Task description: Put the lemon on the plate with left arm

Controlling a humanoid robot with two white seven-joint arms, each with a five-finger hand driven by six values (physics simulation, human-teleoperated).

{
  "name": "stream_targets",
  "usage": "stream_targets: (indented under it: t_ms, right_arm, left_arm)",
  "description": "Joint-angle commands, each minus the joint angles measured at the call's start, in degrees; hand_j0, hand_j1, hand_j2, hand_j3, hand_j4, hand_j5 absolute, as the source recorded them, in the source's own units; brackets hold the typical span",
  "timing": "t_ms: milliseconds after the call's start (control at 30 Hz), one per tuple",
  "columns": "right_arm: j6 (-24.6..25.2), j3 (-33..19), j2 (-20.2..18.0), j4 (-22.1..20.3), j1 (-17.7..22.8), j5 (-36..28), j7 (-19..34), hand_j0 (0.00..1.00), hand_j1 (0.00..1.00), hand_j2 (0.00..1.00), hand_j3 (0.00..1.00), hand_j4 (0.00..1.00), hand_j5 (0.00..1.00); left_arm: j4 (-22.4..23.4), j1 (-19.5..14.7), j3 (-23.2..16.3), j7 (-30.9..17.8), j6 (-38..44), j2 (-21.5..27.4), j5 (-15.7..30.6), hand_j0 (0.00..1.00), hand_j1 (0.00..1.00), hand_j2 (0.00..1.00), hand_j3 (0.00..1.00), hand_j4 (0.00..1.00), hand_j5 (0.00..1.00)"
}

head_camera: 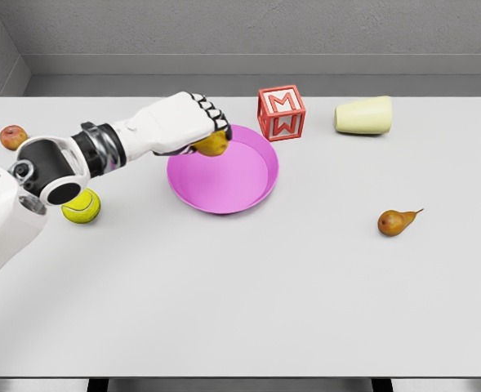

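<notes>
A pink plate (244, 184) lies on the white table, a little left of the middle and toward the back. My left hand (203, 126) reaches in from the left and hovers over the plate's upper left rim. Its fingers are curled around a yellow lemon (212, 145), which shows just below the fingertips. The hand covers the top of the lemon. The right arm does not appear in the head view.
A red letter block (281, 113) stands just behind the plate's right rim. A pale yellow cup (363, 115) lies on its side at the back right. A pear (396, 221) rests at the right, a tennis ball (82, 207) under my left forearm, an apple (12, 136) at far left.
</notes>
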Motion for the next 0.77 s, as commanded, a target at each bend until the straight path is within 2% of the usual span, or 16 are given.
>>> stream_targets:
  t_ms: [0, 33, 67, 200, 233, 333, 400, 433, 533, 633, 733]
  right_arm:
    - [0.0, 0.01, 0.0, 0.02, 0.0, 0.01, 0.05, 1.0, 1.0, 1.0, 1.0, 1.0, 1.0]
    - [0.0, 0.01, 0.0, 0.02, 0.0, 0.01, -0.04, 1.0, 1.0, 1.0, 1.0, 1.0, 1.0]
    - [0.0, 0.01, 0.0, 0.02, 0.0, 0.01, -0.04, 1.0, 1.0, 1.0, 1.0, 1.0, 1.0]
    - [0.0, 0.01, 0.0, 0.02, 0.0, 0.01, -0.04, 1.0, 1.0, 1.0, 1.0, 1.0, 1.0]
    - [0.0, 0.01, 0.0, 0.02, 0.0, 0.01, 0.05, 1.0, 1.0, 1.0, 1.0, 1.0, 1.0]
    - [0.0, 0.01, 0.0, 0.02, 0.0, 0.01, 0.05, 1.0, 1.0, 1.0, 1.0, 1.0, 1.0]
    - [0.0, 0.01, 0.0, 0.02, 0.0, 0.01, 0.05, 1.0, 1.0, 1.0, 1.0, 1.0, 1.0]
    - [0.0, 0.01, 0.0, 0.02, 0.0, 0.01, -0.04, 1.0, 1.0, 1.0, 1.0, 1.0, 1.0]
    - [0.0, 0.01, 0.0, 0.02, 0.0, 0.01, 0.05, 1.0, 1.0, 1.0, 1.0, 1.0, 1.0]
    - [0.0, 0.01, 0.0, 0.02, 0.0, 0.01, 0.05, 1.0, 1.0, 1.0, 1.0, 1.0, 1.0]
    - [0.0, 0.01, 0.0, 0.02, 0.0, 0.01, 0.05, 1.0, 1.0, 1.0, 1.0, 1.0, 1.0]
  left_arm:
    - [-0.24, 0.0, 0.45, 0.46, -1.29, -0.11, 0.34, 0.68, 0.68, 0.68, 0.68, 0.68, 0.68]
    - [-0.24, 0.0, 0.54, 0.55, -2.0, 0.15, 0.96, 0.92, 0.92, 0.92, 0.92, 0.92, 0.92]
    - [-0.33, 0.09, 0.63, 0.55, -2.08, 0.24, 1.14, 1.0, 1.0, 1.0, 1.0, 1.0, 1.0]
    - [-0.33, 0.26, 0.63, 0.64, -3.05, 0.68, 1.31, 1.0, 1.0, 1.0, 1.0, 1.0, 1.0]
    - [-0.33, 0.18, 0.71, 0.64, -3.66, 1.2, 3.15, 1.0, 1.0, 1.0, 1.0, 1.0, 1.0]
    - [-0.85, 0.18, 2.56, 0.64, -14.56, 8.67, 8.95, 1.0, 1.0, 1.0, 1.0, 1.0, 1.0]
    - [-1.91, -0.09, 2.65, 0.64, -15.9, 15.0, 14.76, 1.0, 1.0, 1.0, 1.0, 1.0, 1.0]
    - [-2.08, 0.17, 3.52, 0.64, -15.9, 15.79, 15.9, 1.0, 1.0, 1.0, 1.0, 1.0, 1.0]
    - [-2.0, 1.58, 3.97, 0.55, -15.9, 24.58, 21.0, 1.0, 1.0, 1.0, 1.0, 1.0, 1.0]
    - [-1.56, 3.6, 4.41, 0.55, -15.9, 27.4, 21.88, 1.0, 1.0, 1.0, 1.0, 1.0, 1.0]
    - [-0.5, 4.57, 4.41, 0.55, -15.9, 27.49, 21.7, 1.0, 1.0, 1.0, 1.0, 1.0, 1.0]
